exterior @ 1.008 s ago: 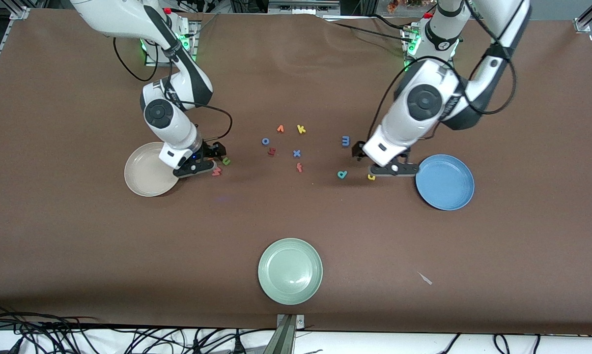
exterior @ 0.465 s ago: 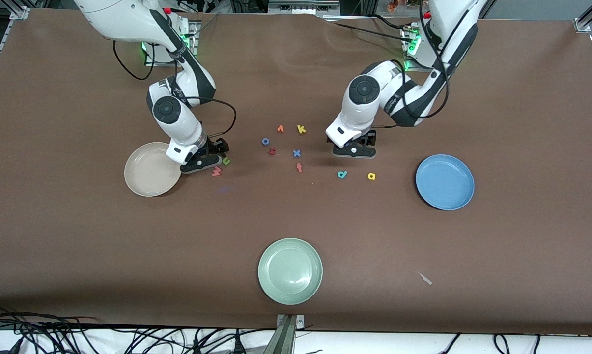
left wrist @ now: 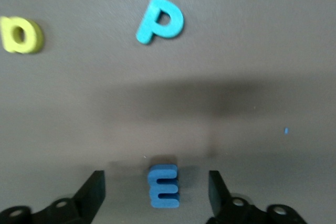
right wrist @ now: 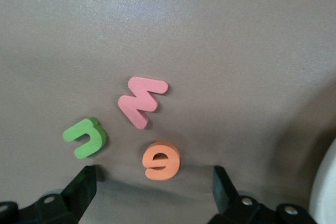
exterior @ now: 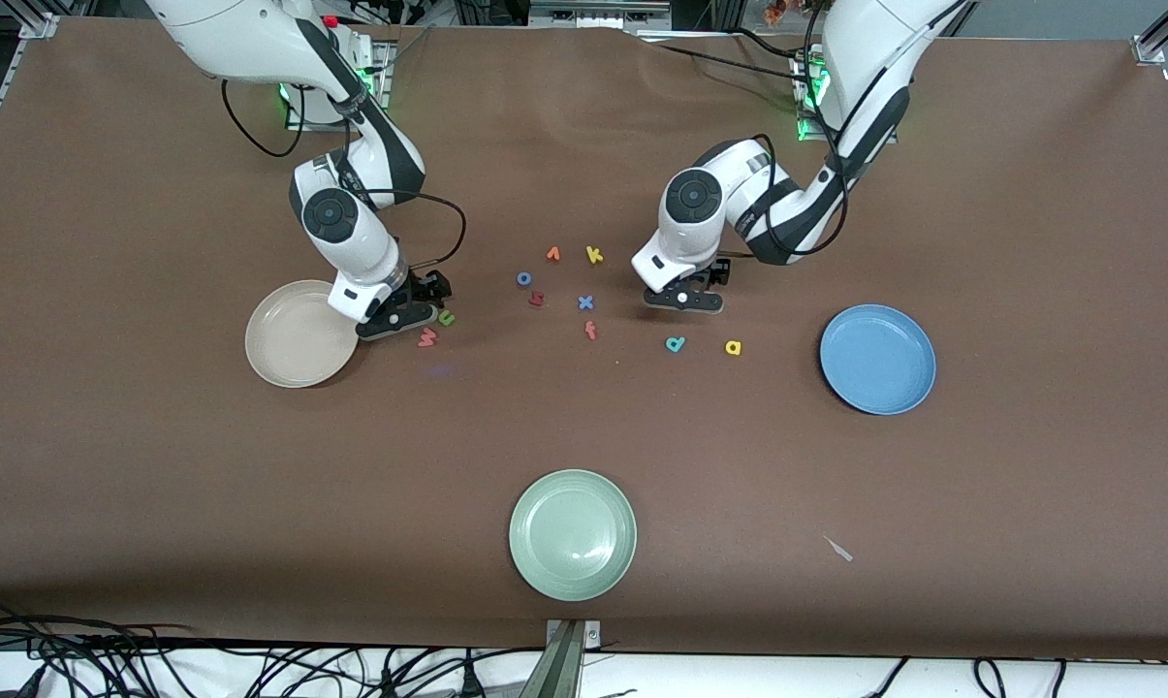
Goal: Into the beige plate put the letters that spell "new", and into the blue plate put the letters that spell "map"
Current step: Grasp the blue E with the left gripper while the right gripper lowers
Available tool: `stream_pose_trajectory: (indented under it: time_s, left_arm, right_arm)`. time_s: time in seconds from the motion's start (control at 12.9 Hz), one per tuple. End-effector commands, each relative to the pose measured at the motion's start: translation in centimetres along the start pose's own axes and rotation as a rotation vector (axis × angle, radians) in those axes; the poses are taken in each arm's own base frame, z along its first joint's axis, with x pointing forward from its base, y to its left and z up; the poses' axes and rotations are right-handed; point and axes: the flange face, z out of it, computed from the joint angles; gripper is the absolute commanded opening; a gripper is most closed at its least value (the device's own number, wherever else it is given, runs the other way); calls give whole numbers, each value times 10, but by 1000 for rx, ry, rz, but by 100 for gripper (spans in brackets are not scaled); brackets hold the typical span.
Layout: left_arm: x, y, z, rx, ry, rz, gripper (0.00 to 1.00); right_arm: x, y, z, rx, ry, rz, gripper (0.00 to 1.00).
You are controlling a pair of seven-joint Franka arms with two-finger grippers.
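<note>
Two grippers: both low at table.
Left gripper (left wrist: 156, 192): fingers spread around blue m (left wrist: 164, 185), not touching.
Right gripper (right wrist: 155, 190): fingers spread, orange e (right wrist: 161, 160) between.

1. Both arms: glossy white shells, black joint bands, round dark-grey cap on the big wrist joint.
2. Right arm (exterior: 346, 228): black cable loops off the shell at 3 o'clock of the wrist cap, another hangs at 9 o'clock near the base.
3. Left arm (exterior: 739, 208): black cable runs along the forearm up to the base.
4. Bases: green status lights, red button on top.
5. Left gripper (left wrist: 156, 192), right gripper (right wrist: 155, 192): matte black fingers, silver screws in the mounts.
</note>
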Motion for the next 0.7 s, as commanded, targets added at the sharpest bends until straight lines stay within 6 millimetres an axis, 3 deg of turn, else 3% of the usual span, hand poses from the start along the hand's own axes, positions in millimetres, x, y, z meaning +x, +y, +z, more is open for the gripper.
stream_pose_trajectory:
  time_s: [0.0,0.23,0.47,0.54,0.62]
  left_arm:
    - [-3,5,4,20,13,27,66]
    - [-5,6,14,22,-7,33,53]
    - [-2,4,13,21,-6,31,35]
    - [0,1,13,20,-7,25,25]
    - [-1,2,16,20,-11,28,23]
  right_arm:
    - [-7,1,2,-5,14,-7,90]
    - [-7,1,2,-4,17,-7,70]
    - [-7,1,2,-4,17,-7,39]
    - [-7,1,2,-4,19,-10,34]
    - [-6,1,-1,-4,22,-13,33]
